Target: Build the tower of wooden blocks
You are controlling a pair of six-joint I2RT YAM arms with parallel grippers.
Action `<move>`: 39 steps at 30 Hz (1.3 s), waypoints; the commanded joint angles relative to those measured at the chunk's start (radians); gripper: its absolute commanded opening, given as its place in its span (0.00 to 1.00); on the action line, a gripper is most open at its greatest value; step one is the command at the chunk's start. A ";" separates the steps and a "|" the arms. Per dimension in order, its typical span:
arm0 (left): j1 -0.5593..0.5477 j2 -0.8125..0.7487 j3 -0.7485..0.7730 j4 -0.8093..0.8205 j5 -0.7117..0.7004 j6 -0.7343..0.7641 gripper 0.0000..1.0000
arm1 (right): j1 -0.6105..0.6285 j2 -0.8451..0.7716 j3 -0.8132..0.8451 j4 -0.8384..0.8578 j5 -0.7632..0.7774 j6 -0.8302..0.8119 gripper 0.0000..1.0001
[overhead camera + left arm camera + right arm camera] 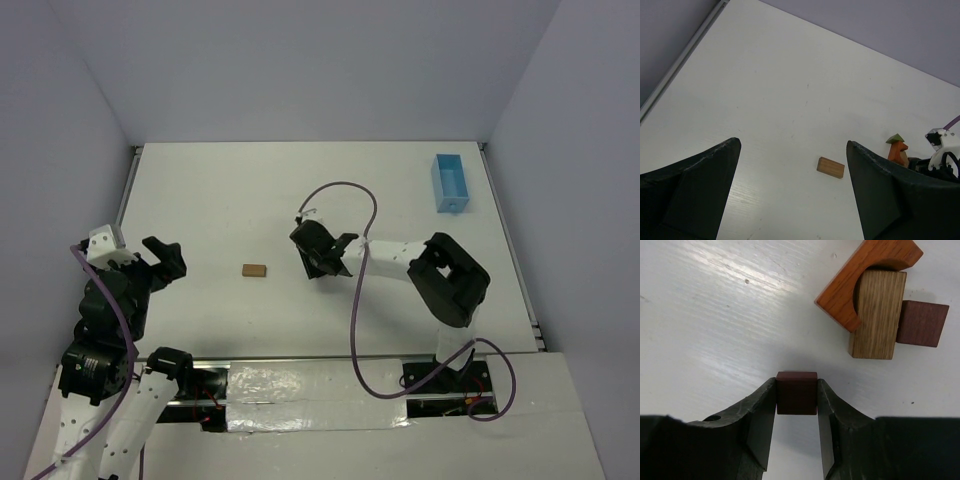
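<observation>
From above, the right gripper (322,255) hides the loose blocks; a tan block (254,270) lies apart to its left. Left wrist: the left gripper (792,144) gapes empty, well back from the loose blocks. Right wrist: jaws clamp a reddish cube (797,391) near the loose blocks. The cube looks light, rigid and smooth, so it is likely best pinched across flat opposite faces, as here.

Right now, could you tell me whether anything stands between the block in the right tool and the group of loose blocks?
Nothing visible does: only bare table lies between the dark red block clamped in the right tool and the loose blocks ahead.
</observation>
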 commanded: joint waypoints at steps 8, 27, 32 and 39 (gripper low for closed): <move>0.004 0.004 0.006 0.023 -0.042 -0.001 0.99 | 0.152 0.073 0.296 -0.154 0.208 0.398 0.33; 0.005 -0.033 0.012 0.004 -0.083 -0.016 0.99 | 0.239 0.409 0.719 -0.299 0.307 0.556 0.33; 0.005 -0.040 0.012 0.006 -0.077 -0.015 1.00 | 0.251 0.465 0.791 -0.345 0.307 0.553 0.35; 0.007 -0.043 0.011 0.006 -0.074 -0.013 1.00 | 0.254 0.505 0.863 -0.359 0.309 0.561 0.39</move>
